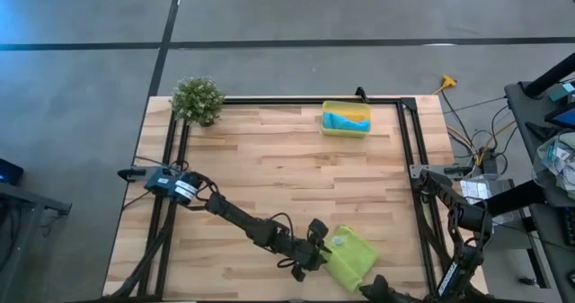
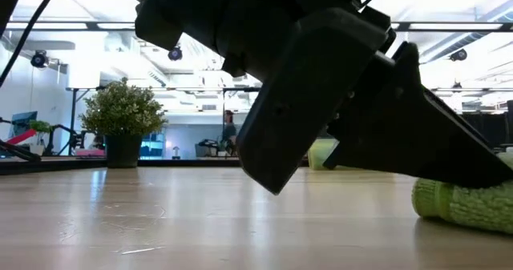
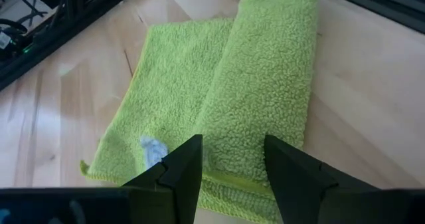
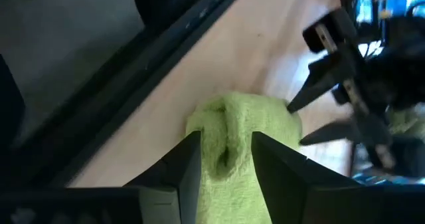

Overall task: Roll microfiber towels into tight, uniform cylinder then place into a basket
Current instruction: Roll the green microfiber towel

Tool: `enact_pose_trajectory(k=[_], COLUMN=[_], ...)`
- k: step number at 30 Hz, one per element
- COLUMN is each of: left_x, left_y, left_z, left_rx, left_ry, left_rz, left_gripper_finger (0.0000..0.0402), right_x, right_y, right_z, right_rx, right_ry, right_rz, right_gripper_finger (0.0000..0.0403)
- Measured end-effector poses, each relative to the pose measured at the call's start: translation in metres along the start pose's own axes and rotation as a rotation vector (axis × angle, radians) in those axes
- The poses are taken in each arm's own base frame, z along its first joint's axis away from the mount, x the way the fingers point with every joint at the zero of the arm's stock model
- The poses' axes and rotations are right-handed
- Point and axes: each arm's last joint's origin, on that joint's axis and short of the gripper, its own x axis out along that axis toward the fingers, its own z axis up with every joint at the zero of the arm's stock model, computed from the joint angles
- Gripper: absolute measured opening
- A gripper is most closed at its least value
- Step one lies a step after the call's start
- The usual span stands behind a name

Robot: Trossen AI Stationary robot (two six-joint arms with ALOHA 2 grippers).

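The lime-green microfiber towel (image 1: 350,257), partly rolled, lies by the near edge of the light wooden slatted table (image 1: 269,168), its roll slanting toward the near right corner. The left gripper (image 1: 316,249) stands at the towel's left end, fingers parted with the roll's edge between them. The right gripper (image 4: 222,161) straddles the roll's near end, fingers apart around it. The bright-yellow plastic basket (image 1: 347,130), holding the turquoise-blue towel (image 1: 347,120), sits well apart at the far edge.

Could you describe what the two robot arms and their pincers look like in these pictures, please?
Both arms are dark, jointed and slim. The left arm carries a white-labelled base joint and looping black cables; its pincer has two black wedge-shaped fingers. The right pincer has matching black, tapered fingers.
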Motion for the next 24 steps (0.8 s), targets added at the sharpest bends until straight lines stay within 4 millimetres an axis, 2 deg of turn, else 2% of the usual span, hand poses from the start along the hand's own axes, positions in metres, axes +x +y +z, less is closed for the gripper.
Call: enact_pose_trajectory(k=[6,13,24], left_x=[0.0,0.0,0.0], left_y=[0.001,0.001,0.001], left_z=[0.0,-0.001,-0.001], left_rx=[-0.005,-0.007,-0.007], left_ry=[0.002,0.003,0.004], left_rz=[0.001,0.0,-0.001], left_gripper_finger=[0.0147,0.0147,0.0147], right_x=[0.018,0.019,0.029], right_y=[0.007,0.006,-0.001], right_z=[0.0,0.005,0.007], right_rx=[-0.165,-0.145,-0.23], right_ry=[0.042,0.025,0.086], right_rz=[-0.023,-0.091,0.063], right_gripper_finger=[0.0129,0.0129,0.013])
